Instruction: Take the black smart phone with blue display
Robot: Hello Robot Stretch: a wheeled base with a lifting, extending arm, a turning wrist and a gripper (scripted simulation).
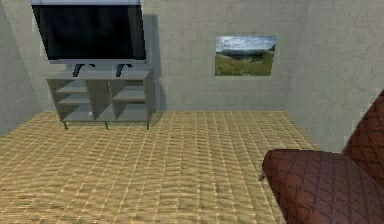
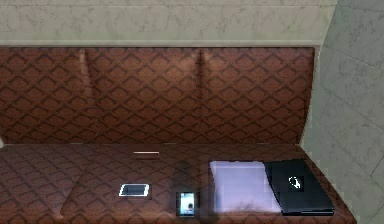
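Observation:
On the seat of a dark red quilted sofa (image 2: 90, 180) in the arm side view lie two small flat things. One is a black phone with a bluish screen (image 2: 186, 204), near the bottom edge at the middle. The other is a white-framed, dark-screened phone-like slab (image 2: 133, 190), a little to its left.
A white flat pad (image 2: 240, 186) and a black closed laptop (image 2: 298, 187) lie on the sofa's right part. In the forward view a grey TV stand (image 1: 103, 97) with a television (image 1: 90, 32) stands at the far wall, a landscape picture (image 1: 245, 56) hangs there, and the sofa's end (image 1: 325, 180) juts in at bottom right.

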